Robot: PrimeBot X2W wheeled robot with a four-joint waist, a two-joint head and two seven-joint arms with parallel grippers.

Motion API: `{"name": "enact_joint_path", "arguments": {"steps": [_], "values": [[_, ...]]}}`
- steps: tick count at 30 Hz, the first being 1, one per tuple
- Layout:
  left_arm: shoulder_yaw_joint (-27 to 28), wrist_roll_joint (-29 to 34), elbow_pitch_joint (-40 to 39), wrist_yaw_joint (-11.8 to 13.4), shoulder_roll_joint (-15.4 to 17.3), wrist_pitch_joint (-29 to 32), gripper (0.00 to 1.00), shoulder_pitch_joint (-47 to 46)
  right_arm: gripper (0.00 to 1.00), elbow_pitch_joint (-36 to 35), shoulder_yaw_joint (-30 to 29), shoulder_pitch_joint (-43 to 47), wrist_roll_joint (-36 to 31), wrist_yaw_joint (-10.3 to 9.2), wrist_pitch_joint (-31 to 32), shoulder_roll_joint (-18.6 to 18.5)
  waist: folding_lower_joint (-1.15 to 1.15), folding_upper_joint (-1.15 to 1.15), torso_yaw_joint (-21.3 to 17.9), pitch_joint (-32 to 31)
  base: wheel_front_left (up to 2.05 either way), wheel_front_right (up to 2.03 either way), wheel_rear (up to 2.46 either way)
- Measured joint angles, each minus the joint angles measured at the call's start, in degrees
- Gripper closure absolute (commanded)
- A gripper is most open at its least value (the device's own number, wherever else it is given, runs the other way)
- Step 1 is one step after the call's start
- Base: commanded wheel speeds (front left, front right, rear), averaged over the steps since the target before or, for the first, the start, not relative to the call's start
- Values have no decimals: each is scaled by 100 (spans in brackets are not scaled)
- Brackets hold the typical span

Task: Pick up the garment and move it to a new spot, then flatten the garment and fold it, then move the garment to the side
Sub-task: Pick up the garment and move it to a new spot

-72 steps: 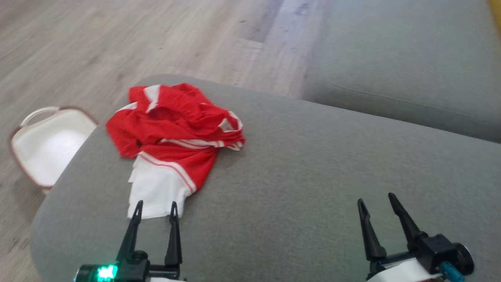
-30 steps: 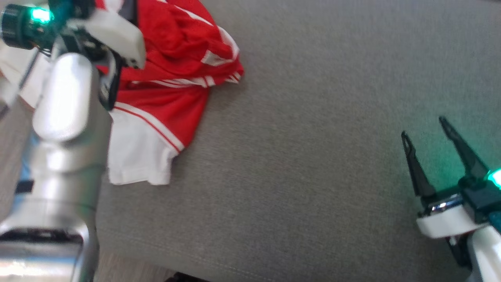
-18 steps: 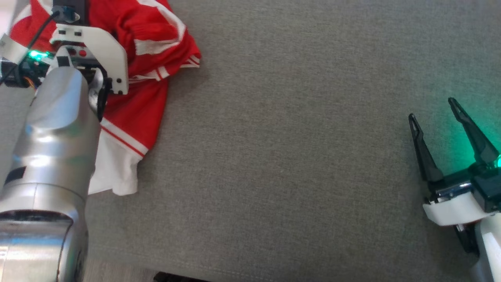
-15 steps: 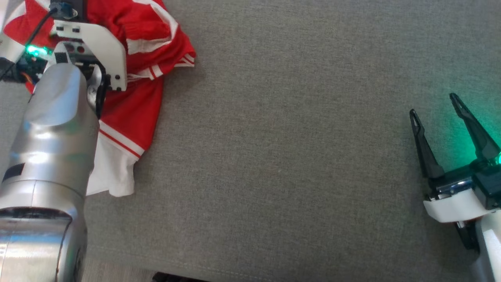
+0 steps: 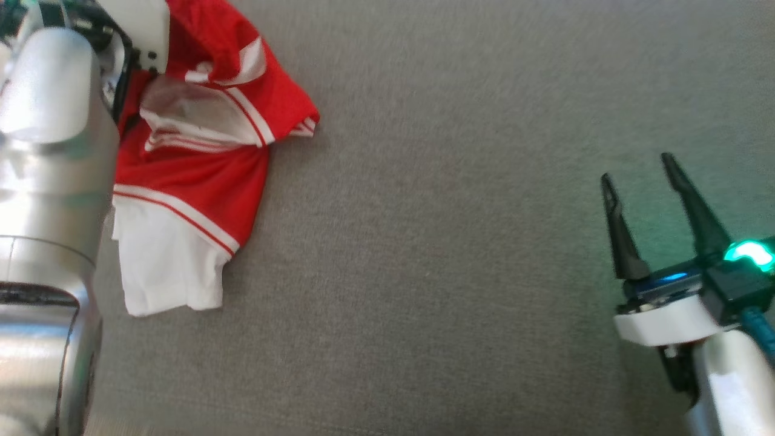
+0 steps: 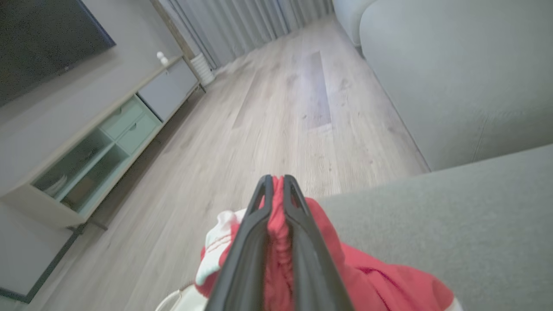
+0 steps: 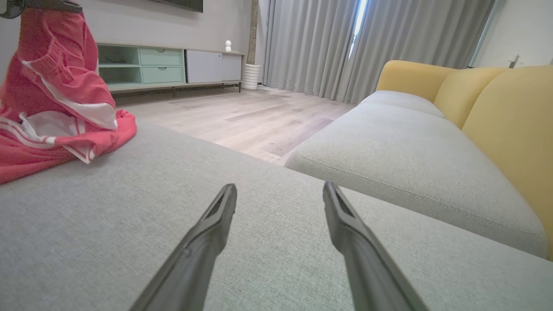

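Left jaws pinching red garment [image 6: 371,272], right jaws spread over cushion [image 5: 454,242]

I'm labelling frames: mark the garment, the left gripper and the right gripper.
garment [image 5: 200,188], head view, red middle panel.
left gripper [image 6: 277,179], left wrist view, between fingertips.
right gripper [image 7: 280,186], right wrist view, between fingertips.

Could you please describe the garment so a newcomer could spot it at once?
Find the wide grey cushion before the robot; at its left end is the garment, a crumpled red heap. White stripes and a white panel set it apart, and the left gripper pinches a fold.
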Motion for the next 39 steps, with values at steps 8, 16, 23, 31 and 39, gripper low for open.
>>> {"name": "enact_joint_path", "arguments": {"steps": [8,16,23,31,39], "values": [[-666,121,-366,-455,5,-304,100,-227,0,335,224,420,15,0,0,605,-1,0,-382,-1117,0,0,0],[-1614,-636,-929,-499,-227,-349,100,-444,0,350,388,712,16,0,0,853,-1,0,-1237,-1802,0,0,0],[-2261,-1958,-1560,-499,-394,-191,100,-328,0,319,469,718,75,0,0,910,0,0,-2180,-2060,0,0,0],[-2536,-2410,-1330,-491,-880,-363,100,494,0,294,561,703,243,0,0,926,0,0,-3125,-2012,0,0,0],[-2807,-2515,-302,-381,-931,-891,100,1729,0,242,676,446,525,0,0,932,2,0,-3556,-1394,0,0,0]]}}
